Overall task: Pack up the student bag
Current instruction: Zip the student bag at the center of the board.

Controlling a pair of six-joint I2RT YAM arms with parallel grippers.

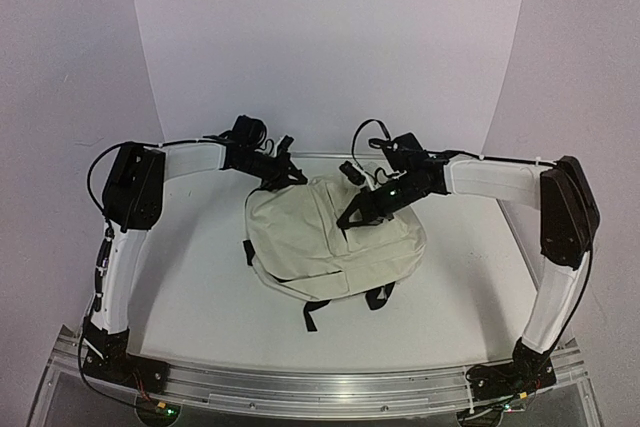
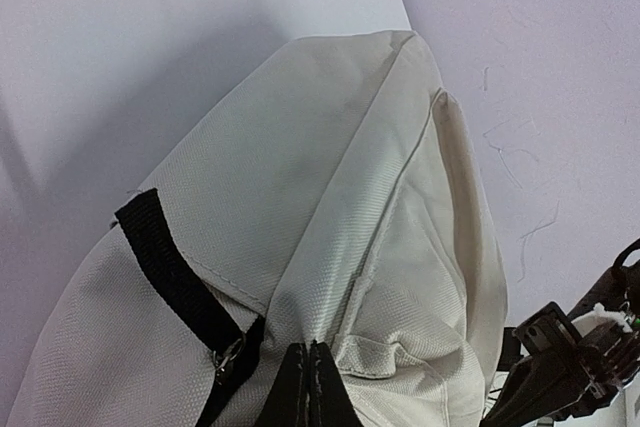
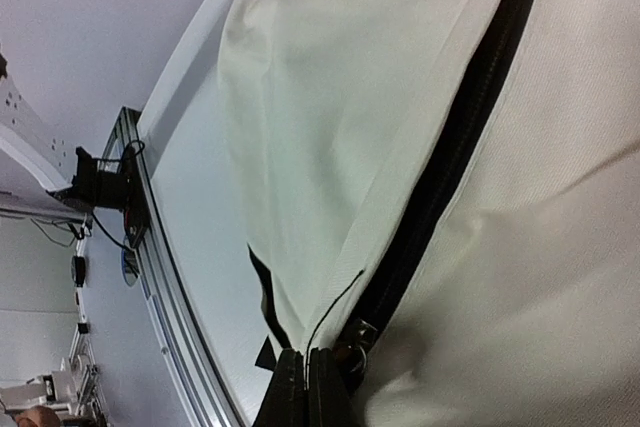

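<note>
The student bag (image 1: 320, 242), a cream fabric backpack, lies flat in the middle of the white table with its black zipper (image 3: 470, 137) running closed along the seam. At the bag's far left corner my left gripper (image 1: 290, 179) is shut; in the left wrist view its tips (image 2: 309, 347) pinch a fold of the cream fabric (image 2: 340, 207), which creases toward them. My right gripper (image 1: 348, 219) rests on the bag's upper middle. Its tips (image 3: 307, 357) are shut on a thin black pull cord (image 3: 335, 307) beside the metal zipper slider (image 3: 356, 339).
Black straps (image 1: 312, 313) trail from the bag's near edge, and a black strap with a buckle (image 2: 175, 272) crosses its side. The table (image 1: 200, 287) ends in an aluminium rail (image 1: 320, 382) at the front. White walls (image 1: 330, 37) close the back and sides.
</note>
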